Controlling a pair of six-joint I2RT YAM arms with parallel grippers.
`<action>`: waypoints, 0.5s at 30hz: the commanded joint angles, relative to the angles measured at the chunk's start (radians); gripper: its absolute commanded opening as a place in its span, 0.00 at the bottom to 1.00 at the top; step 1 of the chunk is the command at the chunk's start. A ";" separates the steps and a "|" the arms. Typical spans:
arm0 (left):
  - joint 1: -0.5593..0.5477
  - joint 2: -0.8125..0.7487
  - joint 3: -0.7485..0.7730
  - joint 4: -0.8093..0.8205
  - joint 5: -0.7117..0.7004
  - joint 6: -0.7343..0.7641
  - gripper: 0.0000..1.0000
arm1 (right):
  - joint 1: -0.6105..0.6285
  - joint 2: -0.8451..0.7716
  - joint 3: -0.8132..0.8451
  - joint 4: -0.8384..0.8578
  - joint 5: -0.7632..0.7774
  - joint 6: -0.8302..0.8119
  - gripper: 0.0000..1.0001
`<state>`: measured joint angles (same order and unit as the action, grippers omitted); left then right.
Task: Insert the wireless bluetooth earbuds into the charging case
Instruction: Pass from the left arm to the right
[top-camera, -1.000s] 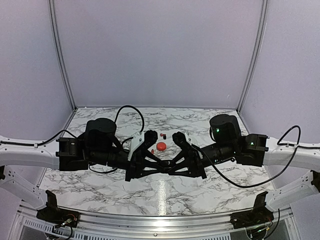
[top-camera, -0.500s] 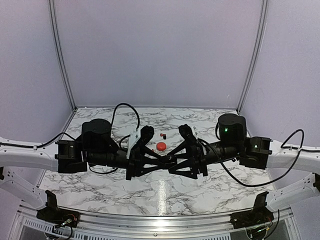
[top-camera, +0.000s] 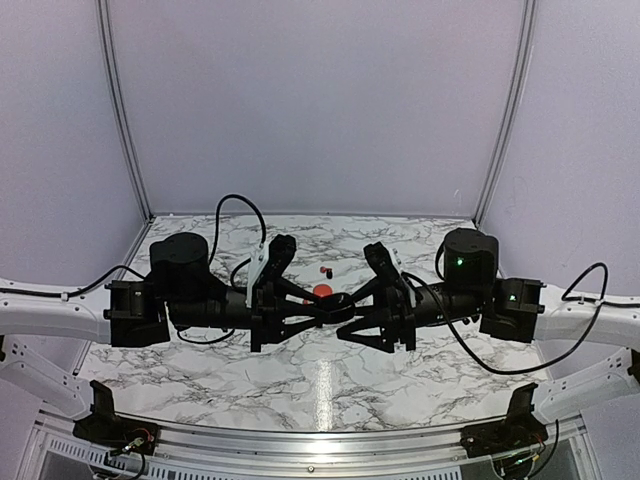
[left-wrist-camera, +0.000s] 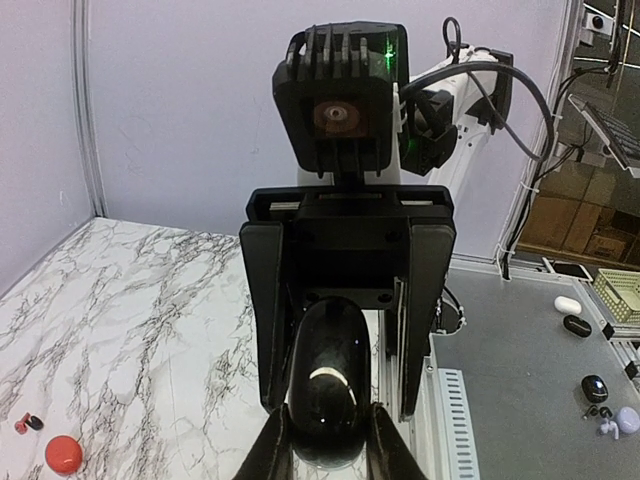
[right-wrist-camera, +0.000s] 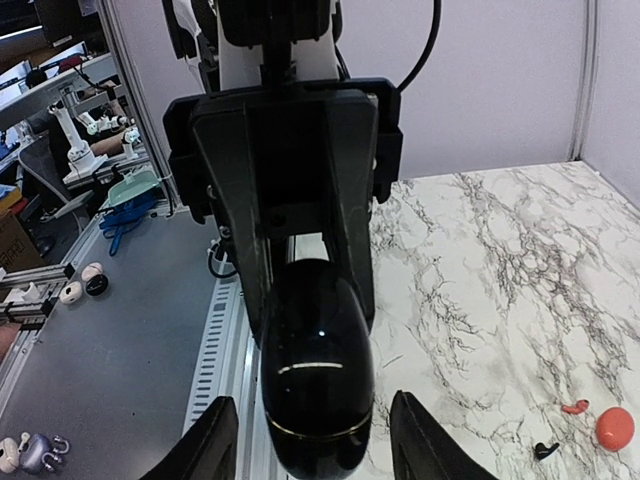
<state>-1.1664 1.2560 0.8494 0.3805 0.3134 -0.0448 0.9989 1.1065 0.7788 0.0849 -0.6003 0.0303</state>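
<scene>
The oval black charging case (left-wrist-camera: 325, 380) hangs above the table between my two grippers, which face each other. My left gripper (left-wrist-camera: 327, 455) is shut on its near end. My right gripper (right-wrist-camera: 318, 445) is open; its fingers (right-wrist-camera: 212, 445) stand wide on either side of the case (right-wrist-camera: 315, 390) without touching it. In the top view the case (top-camera: 334, 308) is plainly visible where the grippers meet. Tiny red and black earbuds (top-camera: 326, 271) lie on the marble behind it, also in the left wrist view (left-wrist-camera: 25, 424) and the right wrist view (right-wrist-camera: 573, 407). The case looks closed.
A round red case (top-camera: 322, 291) lies on the marble table (top-camera: 200, 370) just behind the grippers, also seen low in the left wrist view (left-wrist-camera: 63, 455) and the right wrist view (right-wrist-camera: 614, 427). A small black piece (right-wrist-camera: 543, 449) lies near it. Walls enclose the back and sides.
Both arms have straightened and levelled out, and the place where the grippers meet has risen and shifted a little toward the back. The earbuds and red case have not moved.
</scene>
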 joint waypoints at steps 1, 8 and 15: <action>-0.006 -0.015 -0.013 0.060 0.002 -0.019 0.02 | -0.007 -0.030 0.022 0.045 -0.001 0.010 0.52; -0.005 -0.022 -0.021 0.066 0.021 -0.039 0.01 | -0.006 -0.034 0.023 0.043 -0.003 0.008 0.50; -0.006 -0.013 -0.014 0.066 0.032 -0.043 0.01 | -0.006 -0.024 0.035 0.058 -0.022 0.004 0.48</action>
<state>-1.1664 1.2560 0.8364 0.3996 0.3222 -0.0811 0.9989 1.0935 0.7792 0.1070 -0.6025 0.0303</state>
